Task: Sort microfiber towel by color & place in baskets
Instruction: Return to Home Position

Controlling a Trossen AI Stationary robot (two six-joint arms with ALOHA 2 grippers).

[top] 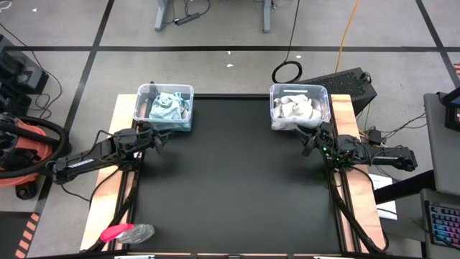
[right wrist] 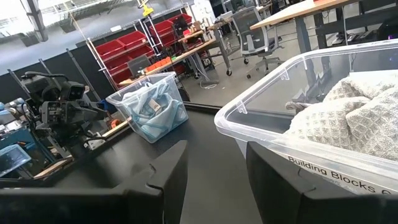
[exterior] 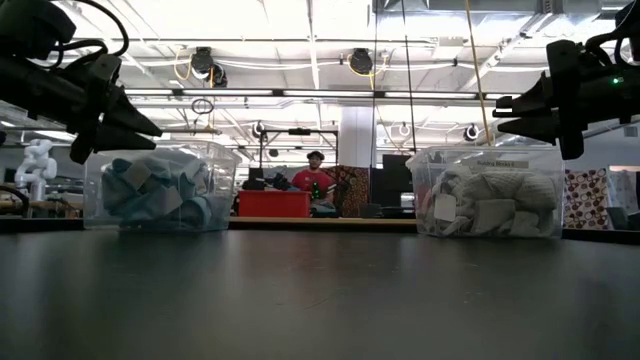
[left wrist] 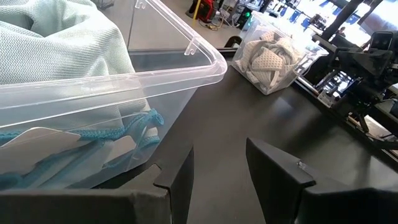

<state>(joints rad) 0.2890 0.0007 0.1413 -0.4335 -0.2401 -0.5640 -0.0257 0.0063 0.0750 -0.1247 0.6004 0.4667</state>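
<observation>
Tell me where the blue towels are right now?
In the high view, the blue towels are piled inside the clear basket at the upper left corner of the black table, just beyond the left end effector.

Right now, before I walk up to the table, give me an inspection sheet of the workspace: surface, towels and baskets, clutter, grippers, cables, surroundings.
Surface: black table top, bare between the arms.
Job's things: left basket holds teal-blue towels; right basket holds grey-white towels; no towel lies on the table top.
Clutter: pink-and-grey object on the left wooden edge, at the end away from the baskets.
Grippers: left gripper open, empty, beside the left basket; right gripper open, empty, beside the right basket.
Cables: yellow cable and black cable coil on the floor beyond the baskets.
Surroundings: one person far behind the table.
</observation>
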